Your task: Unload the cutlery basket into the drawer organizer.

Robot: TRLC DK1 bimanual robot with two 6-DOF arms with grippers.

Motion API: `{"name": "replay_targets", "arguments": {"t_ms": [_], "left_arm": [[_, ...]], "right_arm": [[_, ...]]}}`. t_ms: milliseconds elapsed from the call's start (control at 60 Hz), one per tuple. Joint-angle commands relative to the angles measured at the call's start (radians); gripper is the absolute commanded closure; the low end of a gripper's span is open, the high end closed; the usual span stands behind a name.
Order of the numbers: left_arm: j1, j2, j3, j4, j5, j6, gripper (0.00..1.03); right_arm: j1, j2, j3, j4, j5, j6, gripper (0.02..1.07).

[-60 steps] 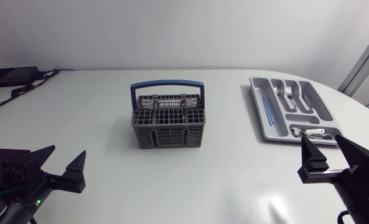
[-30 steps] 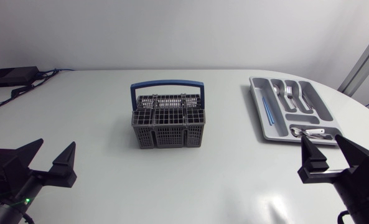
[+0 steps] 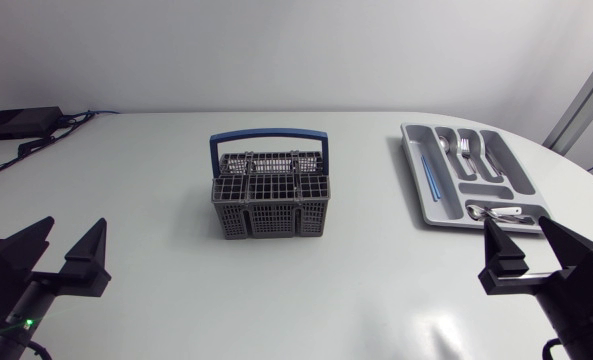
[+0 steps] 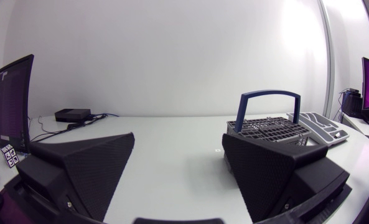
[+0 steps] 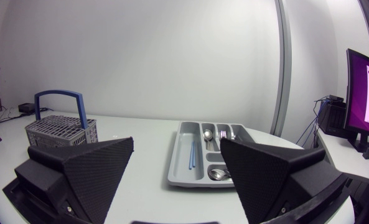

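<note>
Bench [image 3: 176, 300] seen from above, white. A grey basket [image 3: 271, 200] with an upright blue handle [image 3: 269, 137] stands near the middle. Well apart from it, toward the far right, lies a grey organizer [image 3: 417, 180]. Its long compartments hold blue sticks [image 3: 429, 180], spoons [image 3: 446, 143] and forks [image 3: 464, 150], and the crosswise compartment at its near end holds more silver cutlery [image 3: 496, 212]. A black box [image 3: 21, 122] with cables sits at the far left corner. The left end effector [image 3: 56, 262] hovers at the near left, its fingers spread wide with nothing between them. The right end effector [image 3: 538, 258] hovers at the near right, just on the near side of the organizer, its fingers likewise spread and holding nothing.

Left wrist view: the left end effector [image 4: 179, 171] faces across the bench, its two wedge fingers far apart with only bare surface between them. The basket [image 4: 268, 127] stands ahead, beyond one finger, with an end of the organizer [image 4: 318, 124] showing just behind it. The black box [image 4: 72, 115] lies far ahead, beyond the other finger.

Right wrist view: the right end effector [image 5: 178, 180] gapes, holding nothing. The organizer [image 5: 174, 163] lies straight ahead of the gap, with blue sticks [image 5: 190, 152], spoons [image 5: 209, 134] and forks [image 5: 223, 132] visible inside. The basket [image 5: 60, 130] stands farther off to one side, handle upright.
</note>
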Motion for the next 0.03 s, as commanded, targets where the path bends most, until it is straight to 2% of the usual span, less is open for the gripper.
{"name": "replay_targets", "arguments": {"t_ms": [0,17], "left_arm": [[0.007,-0.006,-0.025,0.002,0.007,-0.019,0.04],[0.007,-0.006,-0.025,0.002,0.007,-0.019,0.04]], "right_arm": [[0.007,-0.004,-0.018,-0.003,-0.001,0.026,0.07],[0.007,-0.004,-0.018,-0.003,-0.001,0.026,0.07]]}}
